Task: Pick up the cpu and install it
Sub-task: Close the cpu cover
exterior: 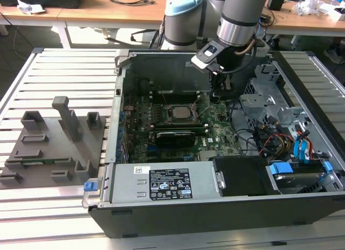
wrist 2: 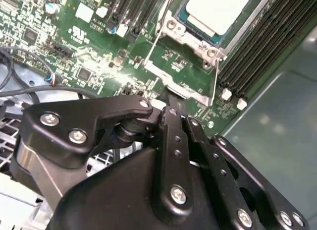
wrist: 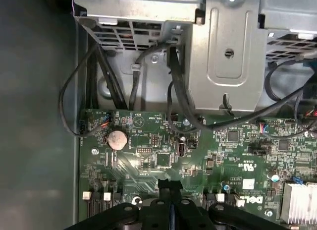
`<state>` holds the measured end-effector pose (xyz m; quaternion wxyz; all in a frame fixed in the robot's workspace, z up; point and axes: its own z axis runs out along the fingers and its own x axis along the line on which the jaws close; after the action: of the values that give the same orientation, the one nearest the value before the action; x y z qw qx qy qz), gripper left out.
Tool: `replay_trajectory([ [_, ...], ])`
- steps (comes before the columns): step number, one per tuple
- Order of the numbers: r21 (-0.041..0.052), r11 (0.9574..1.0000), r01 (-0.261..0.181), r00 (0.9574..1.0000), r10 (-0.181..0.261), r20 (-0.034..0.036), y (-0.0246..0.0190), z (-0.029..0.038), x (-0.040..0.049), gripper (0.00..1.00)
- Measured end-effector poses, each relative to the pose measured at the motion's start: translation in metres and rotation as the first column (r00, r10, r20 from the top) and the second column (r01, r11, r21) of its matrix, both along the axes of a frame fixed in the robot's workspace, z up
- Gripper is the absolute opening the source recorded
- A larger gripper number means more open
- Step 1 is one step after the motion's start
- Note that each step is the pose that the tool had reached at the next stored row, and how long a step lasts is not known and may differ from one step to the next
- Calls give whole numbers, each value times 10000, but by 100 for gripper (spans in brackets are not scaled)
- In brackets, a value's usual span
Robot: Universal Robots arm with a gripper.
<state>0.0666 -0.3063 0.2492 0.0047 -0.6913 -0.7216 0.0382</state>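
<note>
Now the black gripper (wrist 2: 169, 100), clenched empty, hovers just short of the silvery-grey square cpu (wrist 2: 218, 9) in its metal socket (wrist 2: 174, 31).

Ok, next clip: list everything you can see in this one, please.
cpu: one, silvery top, seated in the motherboard socket.
motherboard: one, green, on the case floor.
computer case: one, black and grey, open, on the table.
tray: one, grey with raised blocks, to the exterior view's left of the case.
table: one, silver slats, under everything.
coin cell: one, silver, on the motherboard.
cables: several, black, draped over the board's edge.
arm: one, grey with pale blue caps, reaching into the case.
gripper: one, black, fingers shut, tips near the socket's metal frame, not on the cpu.
</note>
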Motion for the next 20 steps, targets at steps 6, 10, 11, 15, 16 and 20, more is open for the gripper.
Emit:
replay_trajectory([
  [6,0,10000,-1,10000,1,1,0,0,-122,11],
  [10,1,10000,-1,10000,1,1,0,-1,-186,11],
  [11,1,10000,-2,10000,2,1,0,-1,-197,11],
  [15,1,10000,0,10000,0,1,0,-2,-248,11],
  [16,2,10000,-1,10000,1,1,0,-2,-254,11],
  [20,1,10000,-1,10000,1,1,0,-4,-282,11],
])
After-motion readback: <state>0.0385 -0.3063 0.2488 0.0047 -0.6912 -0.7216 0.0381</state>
